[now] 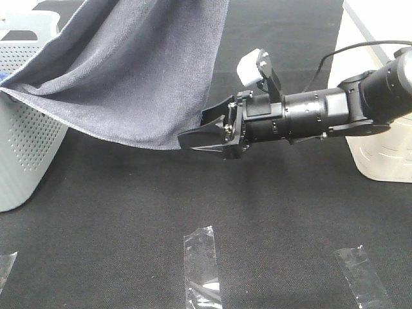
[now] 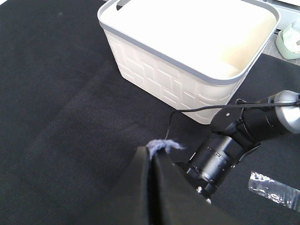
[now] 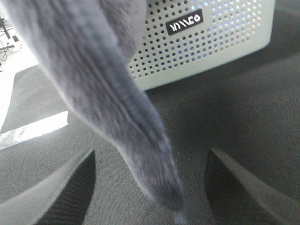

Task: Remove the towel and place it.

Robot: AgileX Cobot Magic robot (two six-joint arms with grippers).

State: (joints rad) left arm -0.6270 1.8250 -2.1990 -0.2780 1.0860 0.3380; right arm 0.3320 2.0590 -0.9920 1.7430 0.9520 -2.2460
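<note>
The greyish-lavender towel (image 1: 138, 71) hangs stretched from the grey basket (image 1: 26, 148) at the left up toward the top of the exterior view. Its lowest corner dangles near mid-table. My right gripper (image 1: 199, 129) is open, with the towel's hanging corner (image 3: 140, 140) between its two fingers (image 3: 70, 187) but not pinched. My left gripper (image 2: 151, 161) is out of the exterior view. In the left wrist view its black fingers are shut, with a tuft of the towel (image 2: 165, 145) sticking out at the tips, held well above the table.
A white basket (image 2: 187, 61) stands on the black table cloth at the right, behind the right arm (image 1: 322, 112); it also shows in the exterior view (image 1: 380, 154). Clear tape strips (image 1: 203, 264) (image 1: 364, 277) lie on the cloth near the front.
</note>
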